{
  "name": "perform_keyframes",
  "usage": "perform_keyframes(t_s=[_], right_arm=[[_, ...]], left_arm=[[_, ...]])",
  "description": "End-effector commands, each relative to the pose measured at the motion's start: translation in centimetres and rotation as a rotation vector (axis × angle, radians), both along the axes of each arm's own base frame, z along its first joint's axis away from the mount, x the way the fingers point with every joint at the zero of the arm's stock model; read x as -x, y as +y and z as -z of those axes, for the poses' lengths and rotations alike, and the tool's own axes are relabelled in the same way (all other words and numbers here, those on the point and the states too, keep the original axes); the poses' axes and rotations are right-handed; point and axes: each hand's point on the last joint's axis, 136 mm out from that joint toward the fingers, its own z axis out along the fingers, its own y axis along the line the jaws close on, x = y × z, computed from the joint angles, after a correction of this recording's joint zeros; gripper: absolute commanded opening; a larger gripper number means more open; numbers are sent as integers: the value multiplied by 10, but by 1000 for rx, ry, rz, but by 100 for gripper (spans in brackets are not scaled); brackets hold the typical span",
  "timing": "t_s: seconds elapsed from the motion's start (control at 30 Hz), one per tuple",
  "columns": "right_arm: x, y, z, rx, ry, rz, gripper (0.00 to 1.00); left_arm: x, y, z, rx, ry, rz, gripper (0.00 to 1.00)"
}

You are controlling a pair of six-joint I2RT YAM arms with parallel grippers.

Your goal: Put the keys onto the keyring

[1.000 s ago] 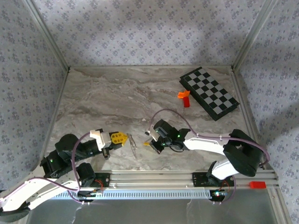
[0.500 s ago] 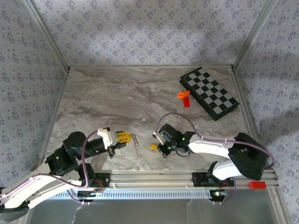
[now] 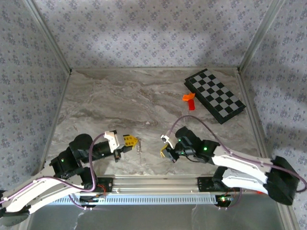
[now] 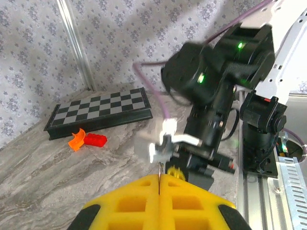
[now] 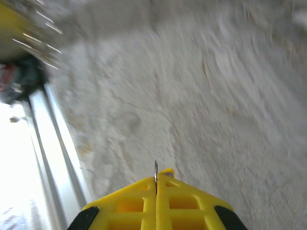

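The left gripper [image 3: 134,141] clamps the keyring [image 3: 139,144], which projects ahead of it; the right gripper [image 3: 164,152], facing it, clamps the yellow-headed key [image 5: 166,171].

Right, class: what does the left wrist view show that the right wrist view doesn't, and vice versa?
Left wrist view's own: the chessboard, orange block, red block, the right arm, and the left tool shut on the keyring. Right wrist view's own: the right tool from behind, shut on the key, its blade edge-on, the background blurred. Shared: the marble table and the metal rail at its edge.
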Motion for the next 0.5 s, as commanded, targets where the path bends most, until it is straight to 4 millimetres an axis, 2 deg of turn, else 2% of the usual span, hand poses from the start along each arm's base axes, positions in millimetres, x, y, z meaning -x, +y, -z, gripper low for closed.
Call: perform_keyframes(t_s=[0.0,0.1,0.3,0.47], right_arm=[[12,0,-35,-68,-121,-108,0],[13,0,-63,-148,-153,-119,0],[24,5,-102,-117,-227,-169,0],[35,6,-113,-9,-216,-229,0]], left_arm=[[5,-5,-12,33,-37,38,0],[5,-10,-10,19,-33,53,0],[2,-18,-3,-20,-26,70,0],[5,-25,2,-33,-22,104,0]])
